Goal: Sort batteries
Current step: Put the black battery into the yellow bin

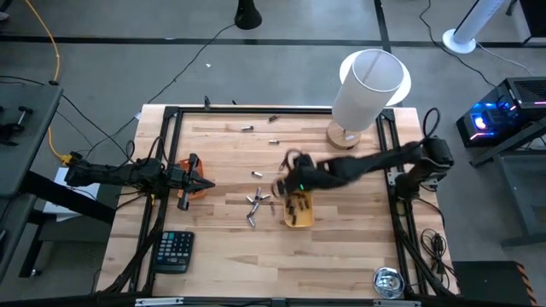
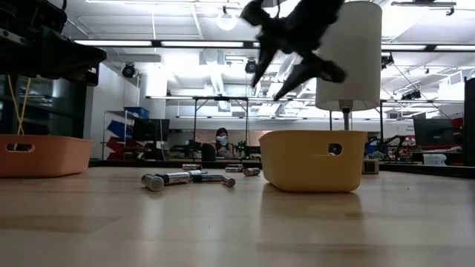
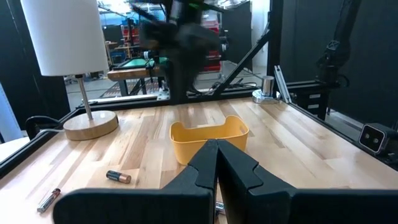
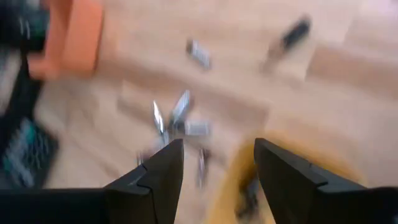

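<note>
Silvery batteries (image 1: pixel 256 205) lie in a loose heap mid-table, and single ones (image 1: pixel 256 174) are scattered toward the far edge. To the right of the heap stands a yellow tray (image 1: pixel 299 209) with dark batteries in it. My right gripper (image 1: pixel 286 175) hovers open above the tray's far-left corner, high over the table (image 2: pixel 297 52). In its wrist view the gripper (image 4: pixel 214 168) has nothing between its fingers, and the heap (image 4: pixel 180 121) lies below. My left gripper (image 1: pixel 205 183) is shut and level at the left, above the orange tray (image 1: pixel 194 189).
A white-shaded lamp (image 1: pixel 367 94) on a wooden base stands at the far right. A black calculator (image 1: pixel 173 250) lies at the near left and a small metal cup (image 1: pixel 388 281) at the near right. Black frame rails run along the table's left and right sides.
</note>
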